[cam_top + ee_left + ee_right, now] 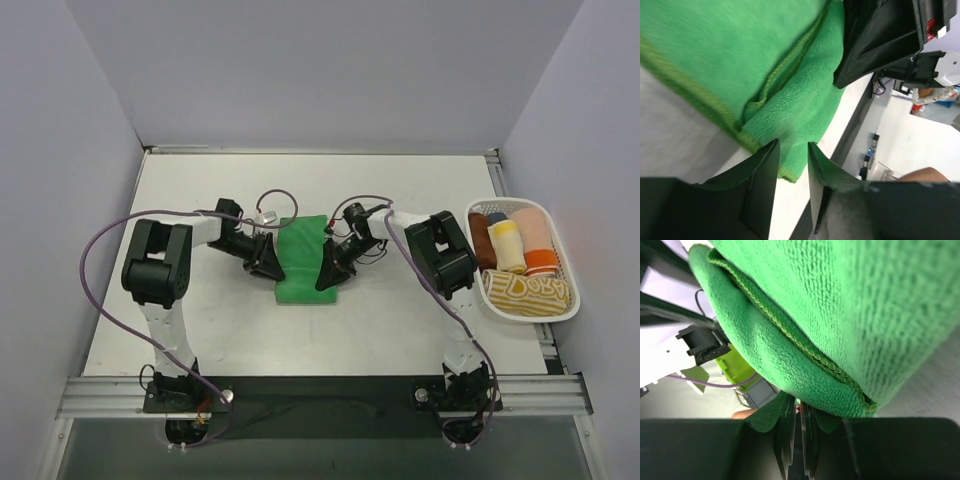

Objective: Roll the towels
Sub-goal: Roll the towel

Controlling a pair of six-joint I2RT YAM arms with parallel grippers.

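The green towel [303, 262] lies folded in the middle of the table [200, 200], between the two hands and touched by both. Its long axis runs from the far side towards the arms' bases, and the near end is skewed a little to the right. The left hand [268, 262] sits at its left edge and the right hand [328, 272] at its right edge, each pointing inward at the cloth.

In the left wrist view the towel [740, 60] fills the upper part, with a stitched corner just ahead of the left hand [792, 147]. That hand is released: its fingers [765, 170] stand apart and bare table shows between them.

In the right wrist view the folded hem of the towel [865, 315] lies right over the tips of the right hand [796, 402]. This hand is clenched to a thin slit; I cannot tell whether any cloth is pinched.

Well apart, at the table's right edge, a white basket [560, 310] holds rolled cloths, among them a pale yellow towel [507, 245].
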